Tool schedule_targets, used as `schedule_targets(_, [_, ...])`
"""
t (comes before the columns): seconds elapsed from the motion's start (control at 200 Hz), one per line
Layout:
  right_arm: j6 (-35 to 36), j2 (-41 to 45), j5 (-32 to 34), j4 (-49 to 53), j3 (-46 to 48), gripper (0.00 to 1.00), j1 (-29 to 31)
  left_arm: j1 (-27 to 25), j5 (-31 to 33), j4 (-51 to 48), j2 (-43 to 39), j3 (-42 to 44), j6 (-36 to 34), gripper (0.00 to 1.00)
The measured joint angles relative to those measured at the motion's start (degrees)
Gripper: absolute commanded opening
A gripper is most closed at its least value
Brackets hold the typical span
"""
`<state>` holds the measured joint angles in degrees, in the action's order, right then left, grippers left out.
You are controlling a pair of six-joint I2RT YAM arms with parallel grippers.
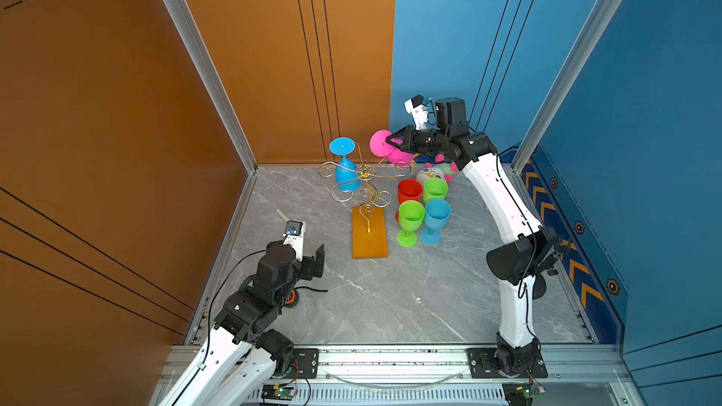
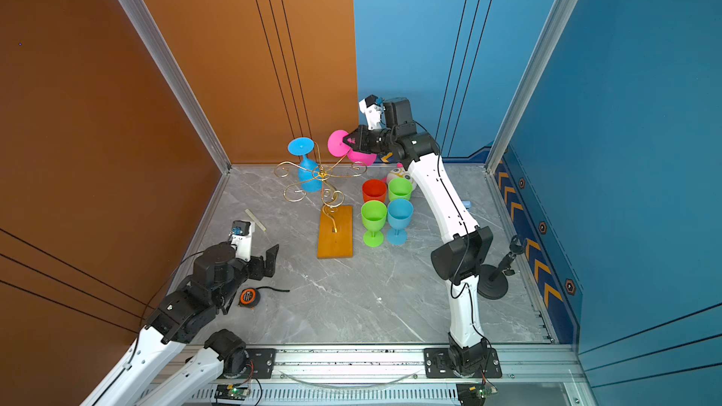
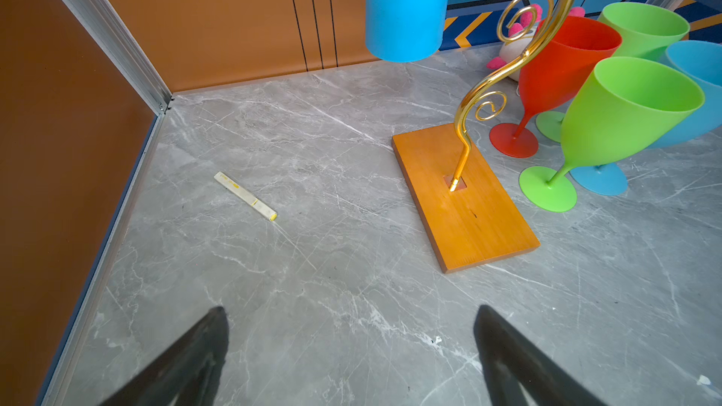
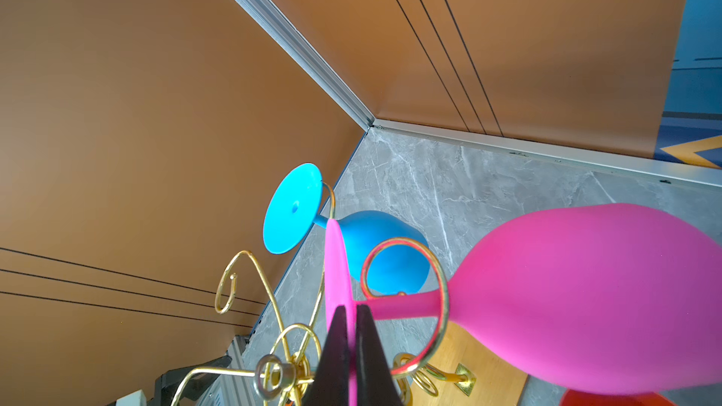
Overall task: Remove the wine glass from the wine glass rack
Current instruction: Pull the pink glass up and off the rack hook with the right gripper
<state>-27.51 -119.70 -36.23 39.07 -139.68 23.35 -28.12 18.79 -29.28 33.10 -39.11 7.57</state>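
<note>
One pink glass [image 1: 376,144] half behind pincer [image 1: 388,141]

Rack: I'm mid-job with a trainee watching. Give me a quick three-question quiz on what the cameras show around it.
1. True or false: the left gripper is open and holds nothing.
2. Which part of the pink glass does the right gripper pinch? A) bowl B) stem C) foot
3. How many glasses stand upright on the table beside the rack?

Key
1. True.
2. C.
3. Four: red, green, green, blue.
</note>
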Motion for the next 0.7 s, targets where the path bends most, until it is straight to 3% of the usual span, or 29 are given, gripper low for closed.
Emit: schedule_targets(0.701, [-4.5, 1.4, -1.1, 0.4, 1.7, 0.00, -0.1, 0.0, 0.0, 0.4, 0.0, 0.0, 0.0, 0.98])
